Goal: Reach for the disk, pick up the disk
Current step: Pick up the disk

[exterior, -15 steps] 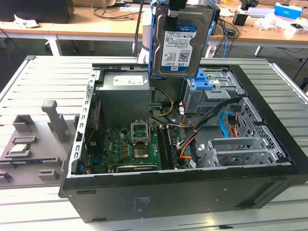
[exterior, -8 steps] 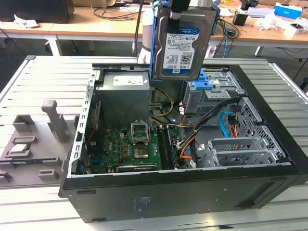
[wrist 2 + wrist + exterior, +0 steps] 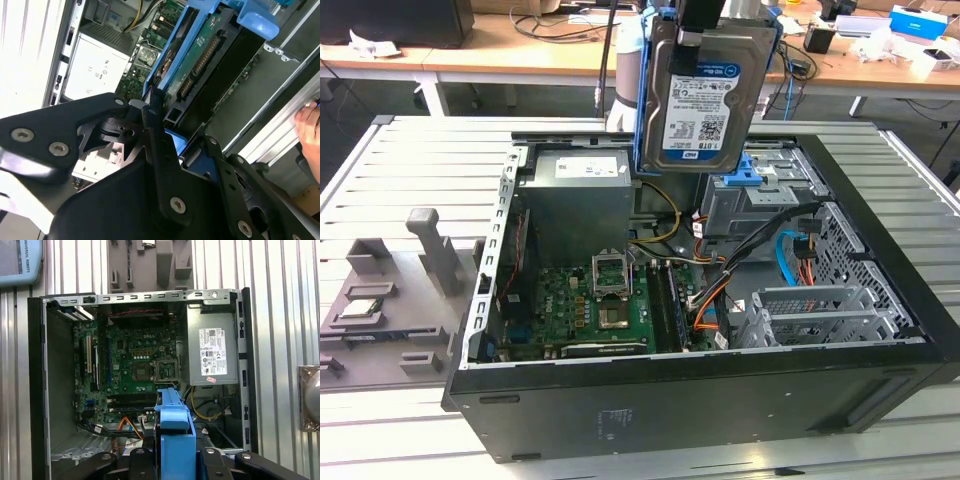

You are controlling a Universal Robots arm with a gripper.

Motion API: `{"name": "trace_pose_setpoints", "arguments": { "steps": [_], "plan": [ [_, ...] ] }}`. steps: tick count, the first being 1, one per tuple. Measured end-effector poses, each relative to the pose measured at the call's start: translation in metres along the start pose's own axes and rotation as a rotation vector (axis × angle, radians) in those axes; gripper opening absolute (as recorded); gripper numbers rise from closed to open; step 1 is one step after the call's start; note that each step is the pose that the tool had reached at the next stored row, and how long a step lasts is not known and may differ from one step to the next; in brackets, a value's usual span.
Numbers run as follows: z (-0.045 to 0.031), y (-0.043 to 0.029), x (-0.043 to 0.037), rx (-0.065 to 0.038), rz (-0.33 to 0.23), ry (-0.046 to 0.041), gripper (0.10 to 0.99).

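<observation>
Black open tower case (image 3: 720, 400) is laid on its side on a slatted grey metal table (image 3: 420, 180). Green motherboard (image 3: 590, 310) and grey metal power supply box (image 3: 575, 200) are exposed inside. Flat silver rectangular disk (image 3: 705, 95), with white-and-blue label and blue plastic side frame, is held upright above the drive-bay end, clear of the case. Black gripper (image 3: 698, 22) is clamped on its top edge. In the second wrist view, the fingers (image 3: 157, 145) are pressed onto the blue frame. Wooden desks (image 3: 520, 55) are seen behind.
</observation>
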State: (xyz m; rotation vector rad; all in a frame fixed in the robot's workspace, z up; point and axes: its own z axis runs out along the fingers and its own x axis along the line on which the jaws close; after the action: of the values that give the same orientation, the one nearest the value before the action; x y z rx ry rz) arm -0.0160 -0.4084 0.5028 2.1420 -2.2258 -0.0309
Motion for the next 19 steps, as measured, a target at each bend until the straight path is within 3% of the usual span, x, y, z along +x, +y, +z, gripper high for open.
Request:
{"name": "trace_pose_setpoints", "arguments": {
  "steps": [9, 19],
  "plan": [
    [0.0003, -0.0039, 0.019, 0.0, 0.0, -0.0001, 0.369],
    [0.0005, -0.0066, 0.0334, 0.0, 0.0, -0.0001, 0.369]
  ]
}}
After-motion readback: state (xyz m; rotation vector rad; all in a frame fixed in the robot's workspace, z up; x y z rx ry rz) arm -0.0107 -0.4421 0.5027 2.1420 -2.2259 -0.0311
